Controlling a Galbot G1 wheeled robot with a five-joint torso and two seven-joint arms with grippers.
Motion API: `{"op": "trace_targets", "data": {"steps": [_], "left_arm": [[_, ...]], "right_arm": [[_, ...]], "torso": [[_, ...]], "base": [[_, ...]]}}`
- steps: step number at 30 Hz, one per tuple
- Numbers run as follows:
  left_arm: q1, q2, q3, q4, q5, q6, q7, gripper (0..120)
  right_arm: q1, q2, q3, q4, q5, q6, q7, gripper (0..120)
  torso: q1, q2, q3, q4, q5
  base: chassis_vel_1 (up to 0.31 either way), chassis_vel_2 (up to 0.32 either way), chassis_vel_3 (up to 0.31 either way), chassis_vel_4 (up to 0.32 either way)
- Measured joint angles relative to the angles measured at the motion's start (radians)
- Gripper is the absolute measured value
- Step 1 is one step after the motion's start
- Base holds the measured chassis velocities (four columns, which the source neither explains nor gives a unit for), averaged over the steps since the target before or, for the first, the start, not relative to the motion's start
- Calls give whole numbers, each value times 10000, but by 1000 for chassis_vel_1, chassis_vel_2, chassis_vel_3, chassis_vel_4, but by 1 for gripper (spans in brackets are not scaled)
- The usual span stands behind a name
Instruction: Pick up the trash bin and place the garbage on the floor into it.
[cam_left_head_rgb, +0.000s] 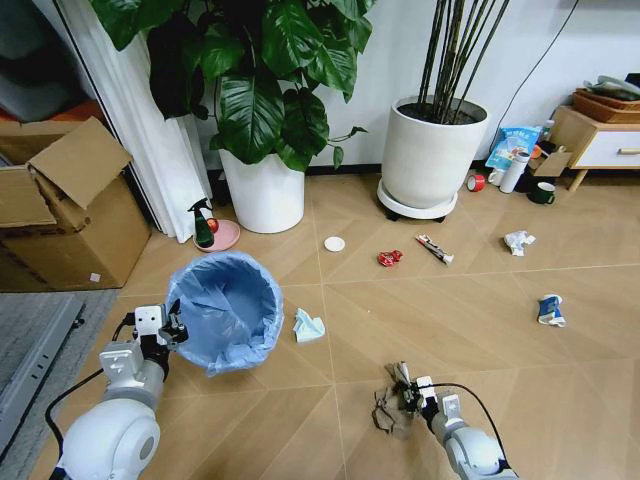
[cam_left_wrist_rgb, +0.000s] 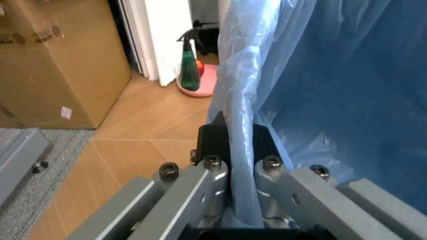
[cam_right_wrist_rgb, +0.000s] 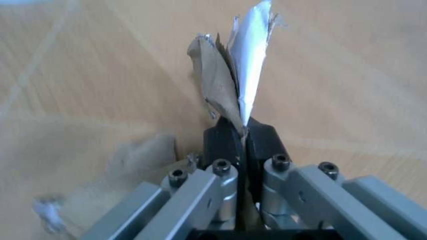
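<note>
Both tools grip: bin on one side, paper scrap on the other.

The left tool (cam_left_head_rgb: 172, 330) is clamped on the trash bin (cam_left_head_rgb: 225, 312) rim, bin just beyond it. The right tool (cam_left_head_rgb: 409, 392) pinches a tan paper wad (cam_right_wrist_rgb: 227, 80), seemingly above the floor (cam_left_head_rgb: 520, 350); a white tissue wad (cam_left_head_rgb: 308, 325) lies between the tools.

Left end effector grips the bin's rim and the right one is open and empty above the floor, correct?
Not quite. The left end effector does grip the trash bin, but the right end effector is shut on a tan paper wad, as the right wrist view shows.
</note>
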Motion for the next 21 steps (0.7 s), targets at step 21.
{"op": "trace_targets", "data": {"steps": [21], "left_arm": [[-913, 798, 669, 987, -2321, 1404, -162, 0]], "right_arm": [[3724, -4353, -2095, 5844, 5586, -1054, 1477, 0]], "torso": [[1, 0, 0, 1, -17]], "base": [[0, 0, 0, 0]]}}
